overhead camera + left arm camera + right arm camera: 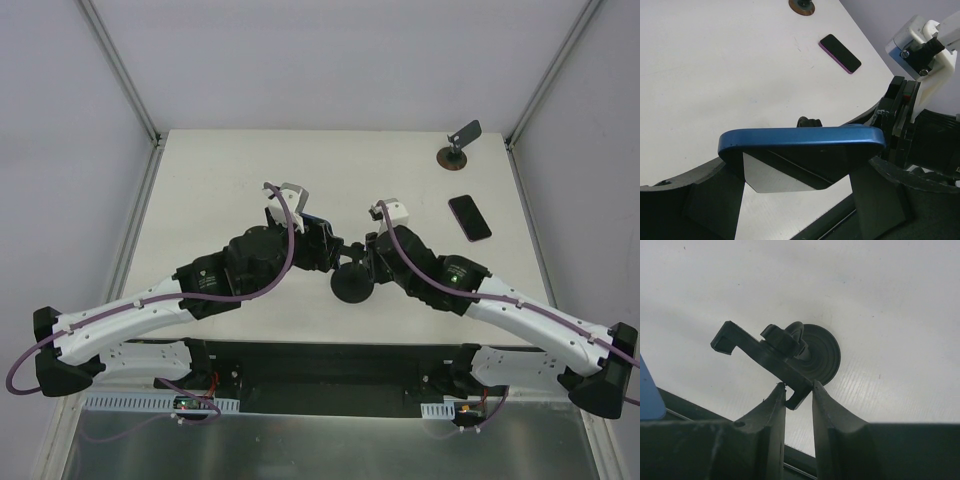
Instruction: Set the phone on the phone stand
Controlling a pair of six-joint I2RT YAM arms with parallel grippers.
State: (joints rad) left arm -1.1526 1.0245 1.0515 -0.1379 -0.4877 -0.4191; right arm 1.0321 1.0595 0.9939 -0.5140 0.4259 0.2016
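My left pincer (800,172) is clenched on the phone (805,140), held flat across its fingers and ready to present. My right pincer (799,395) nips the stand (820,352) just ahead by its clamp, which I judge steadies it for the phone.

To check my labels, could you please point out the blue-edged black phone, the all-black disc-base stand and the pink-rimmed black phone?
Blue-edged black phone (802,137): left wrist view, blue side edge.
All-black disc-base stand (827,357): right wrist view, round base.
Pink-rimmed black phone (840,53): left wrist view, dark screen.
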